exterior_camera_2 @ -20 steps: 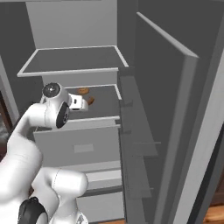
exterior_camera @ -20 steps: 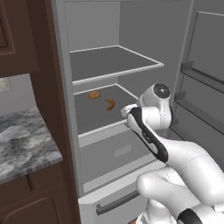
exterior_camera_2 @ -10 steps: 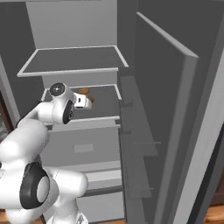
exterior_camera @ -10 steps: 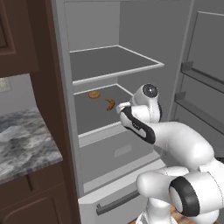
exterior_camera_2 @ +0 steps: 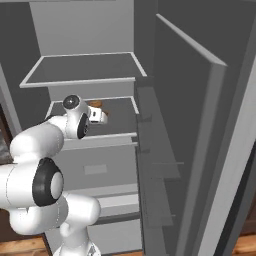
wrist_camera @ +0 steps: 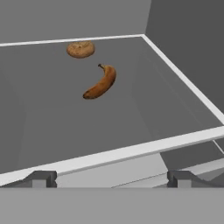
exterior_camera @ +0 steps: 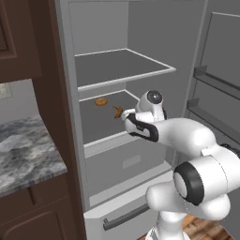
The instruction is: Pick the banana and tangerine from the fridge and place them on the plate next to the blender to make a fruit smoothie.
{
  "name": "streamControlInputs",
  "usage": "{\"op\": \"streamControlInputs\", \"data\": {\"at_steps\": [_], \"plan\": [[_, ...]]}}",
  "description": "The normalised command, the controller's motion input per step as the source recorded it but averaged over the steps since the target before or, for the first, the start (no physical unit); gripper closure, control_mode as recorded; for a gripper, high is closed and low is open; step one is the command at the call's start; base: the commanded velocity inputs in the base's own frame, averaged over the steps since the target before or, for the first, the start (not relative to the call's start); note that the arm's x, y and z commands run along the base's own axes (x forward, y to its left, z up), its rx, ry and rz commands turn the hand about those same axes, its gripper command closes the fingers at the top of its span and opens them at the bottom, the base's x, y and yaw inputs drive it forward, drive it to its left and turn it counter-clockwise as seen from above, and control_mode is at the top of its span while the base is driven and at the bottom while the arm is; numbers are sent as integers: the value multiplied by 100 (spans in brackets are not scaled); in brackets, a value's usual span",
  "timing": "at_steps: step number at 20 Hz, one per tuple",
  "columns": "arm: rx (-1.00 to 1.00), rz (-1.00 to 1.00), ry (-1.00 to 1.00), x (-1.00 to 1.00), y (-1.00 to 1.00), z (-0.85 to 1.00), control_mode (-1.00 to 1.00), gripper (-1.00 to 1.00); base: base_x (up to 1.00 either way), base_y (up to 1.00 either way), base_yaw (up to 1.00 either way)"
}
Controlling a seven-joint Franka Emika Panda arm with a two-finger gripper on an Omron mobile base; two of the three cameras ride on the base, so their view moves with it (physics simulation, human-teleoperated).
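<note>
Hand view looks into the fridge (wrist_camera: 183, 52) from just outside the front lip of a shelf. Nearest are the two dark fingertips (wrist_camera: 40, 178), set far apart at the bottom corners — the gripper (wrist_camera: 109, 181) stands wide with nothing between its jaws. Just past them runs the pale front edge of the shelf (wrist_camera: 131, 151), and beyond that the flat grey shelf surface. Farther in lies the banana (wrist_camera: 101, 82), a curved orange-brown fruit with darker tips, lying flat and roughly centred on the shelf, well apart from the fingertips. Behind it, close to the back wall and near the banana without touching it, sits a flat round tan ring-like item (wrist_camera: 80, 49).

From the left base view, the white arm (exterior_camera: 187, 140) rises at the lower right and reaches toward the open fridge (exterior_camera: 136, 28), with the gripper (exterior_camera: 125, 114) at the front edge of the middle shelf (exterior_camera: 101, 138). The banana (exterior_camera: 117, 110) shows just beside the hand, and the tan ring-like item (exterior_camera: 100, 101) lies farther back and to the left. A marbled grey counter (exterior_camera: 23, 159) over dark wood cabinets stands to the left of the fridge.

From the right base view, the arm (exterior_camera_2: 40, 145) comes up at the lower left and its hand (exterior_camera_2: 97, 115) points into the same shelf, above the drawer front (exterior_camera_2: 100, 167); the fridge (exterior_camera_2: 85, 30) door stands open at the right — the tan item (exterior_camera_2: 95, 103) peeks out just behind the hand.
</note>
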Motion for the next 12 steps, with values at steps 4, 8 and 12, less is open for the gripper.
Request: {"op": "streamControlInputs", "data": {"at_steps": [4,8,12], "plan": [[0,0,3,27,11,-15,-100,-100,0,0,0],[0,0,2,20,16,-15,-100,-100,0,0,0],[0,0,6,33,15,-22,-100,-100,0,0,0]]}}
